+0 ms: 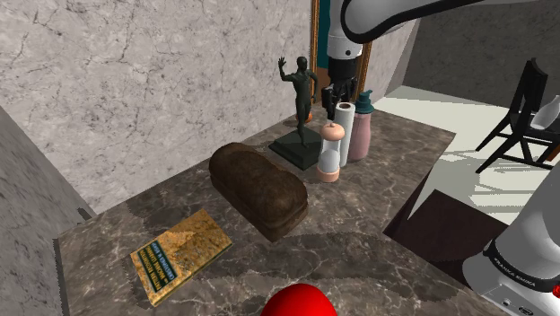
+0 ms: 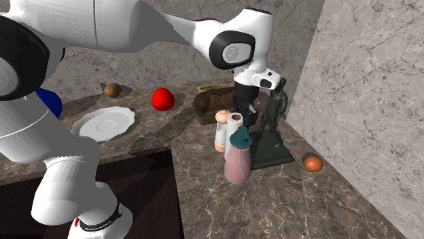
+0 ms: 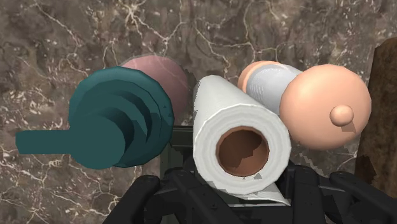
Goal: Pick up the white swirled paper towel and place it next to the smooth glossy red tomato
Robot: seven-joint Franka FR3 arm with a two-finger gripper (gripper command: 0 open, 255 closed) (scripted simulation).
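Because the roll (image 1: 346, 126) stands on its flat end, it stays put and cannot roll away. It is at the far end of the surface (image 1: 377, 206), with close neighbours. In the shoulder view a grinder (image 1: 331, 153) is just beside it at 8 o'clock and a bottle (image 1: 361, 130) is just beside it at 3 o'clock. I cannot tell if they touch it.

I think that is why the end effector (image 1: 334, 97) hangs right over the roll's top. From above is the easy way in. In the wrist view its two fingers stand apart with the top of the roll between them. They do not seem to squeeze it, so I think the roll is not held.

The roll's long side runs straight up and down. Its brown tube hole points up at the end effector.

The tomato (image 1: 299, 301) is well apart from the roll, at about 6 o'clock in the shoulder view, by the near edge. A loaf (image 1: 258, 188) lies near that path, so I think the roll should go up first.
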